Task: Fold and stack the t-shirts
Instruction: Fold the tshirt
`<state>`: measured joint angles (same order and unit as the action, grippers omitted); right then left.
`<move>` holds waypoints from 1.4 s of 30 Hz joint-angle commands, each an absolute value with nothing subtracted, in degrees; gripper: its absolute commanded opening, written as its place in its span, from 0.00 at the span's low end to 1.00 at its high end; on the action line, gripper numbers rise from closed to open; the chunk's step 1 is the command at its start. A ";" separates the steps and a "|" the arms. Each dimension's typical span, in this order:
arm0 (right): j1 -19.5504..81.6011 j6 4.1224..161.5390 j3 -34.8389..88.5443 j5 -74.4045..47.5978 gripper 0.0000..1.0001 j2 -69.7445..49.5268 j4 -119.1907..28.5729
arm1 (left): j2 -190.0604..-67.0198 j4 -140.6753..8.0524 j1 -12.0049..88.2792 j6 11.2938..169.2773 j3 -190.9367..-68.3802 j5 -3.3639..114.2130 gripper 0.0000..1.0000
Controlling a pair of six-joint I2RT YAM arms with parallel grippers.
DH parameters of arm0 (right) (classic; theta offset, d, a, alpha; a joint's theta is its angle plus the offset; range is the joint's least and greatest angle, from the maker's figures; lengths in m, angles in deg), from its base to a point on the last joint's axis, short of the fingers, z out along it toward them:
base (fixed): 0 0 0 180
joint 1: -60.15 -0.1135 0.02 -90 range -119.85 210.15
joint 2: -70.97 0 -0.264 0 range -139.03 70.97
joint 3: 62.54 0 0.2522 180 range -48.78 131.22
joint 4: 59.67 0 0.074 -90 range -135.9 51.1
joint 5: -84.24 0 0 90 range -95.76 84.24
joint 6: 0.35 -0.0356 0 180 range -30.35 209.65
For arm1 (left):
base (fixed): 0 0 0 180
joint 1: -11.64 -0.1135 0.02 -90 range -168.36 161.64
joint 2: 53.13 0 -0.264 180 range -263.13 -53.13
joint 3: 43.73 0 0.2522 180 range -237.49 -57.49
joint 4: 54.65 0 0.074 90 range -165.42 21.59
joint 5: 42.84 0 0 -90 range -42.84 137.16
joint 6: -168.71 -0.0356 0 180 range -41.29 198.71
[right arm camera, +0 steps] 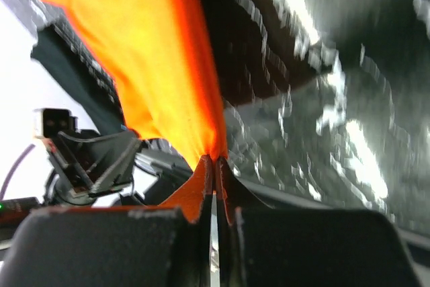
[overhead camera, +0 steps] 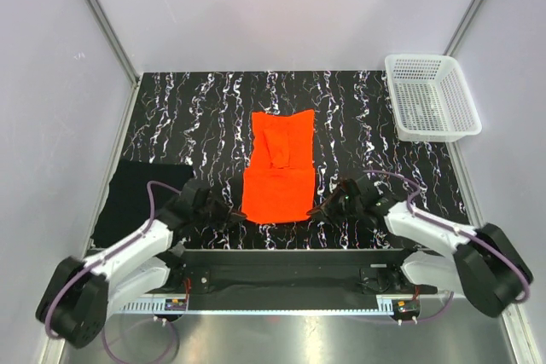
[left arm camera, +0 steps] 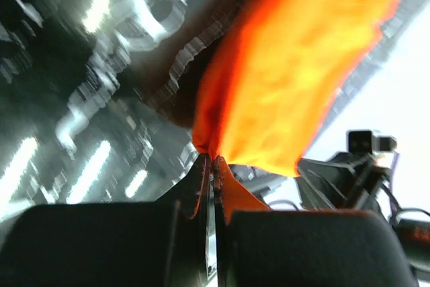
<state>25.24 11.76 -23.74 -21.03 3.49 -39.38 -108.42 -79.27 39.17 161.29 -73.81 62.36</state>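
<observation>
Left hand [left arm camera: 213,162] and right hand [right arm camera: 216,161] pinch soft, oblong orange-red t-shirt [overhead camera: 277,178].

Your left arm [overhead camera: 128,255] and right arm [overhead camera: 431,229] wear white shells over the long links, with fat black drums at the joints farthest behind the claws. A thin purple cable [overhead camera: 150,200] loops out just behind each claw. The left gripper [overhead camera: 237,214] and right gripper [overhead camera: 317,208] are all black. Close up, your fingers [left arm camera: 101,247] are matte black blocks tapering to narrow tips. Short red wires [overhead camera: 187,284] show at the bases, far behind the claws.
</observation>
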 commanded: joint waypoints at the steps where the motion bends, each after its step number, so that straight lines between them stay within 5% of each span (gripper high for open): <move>1: 21.14 8.35 -25.31 -17.02 0.00 10.40 -31.41 | -96.69 -86.51 42.13 164.22 -73.49 57.01 0.00; 13: 14.54 6.14 -21.11 -10.17 0.00 20.96 -20.60 | -89.60 -95.75 49.61 161.43 -81.11 51.30 0.00; 18: 17.69 13.42 -10.57 -10.06 0.00 16.75 -13.74 | -103.45 -97.51 49.08 148.68 -99.21 47.26 0.00; 25: 35.26 26.79 3.83 -22.97 0.00 3.51 -12.77 | -124.55 -96.63 42.59 137.51 -122.58 49.79 0.00; 42: 49.77 39.37 26.08 -35.99 0.00 -23.14 -13.12 | -149.71 -91.88 30.89 132.94 -140.02 65.35 0.00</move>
<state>48.32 36.00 21.24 -32.18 -20.53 -13.02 -148.70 -95.24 32.46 134.56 -136.12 61.86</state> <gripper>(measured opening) 0.015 0.016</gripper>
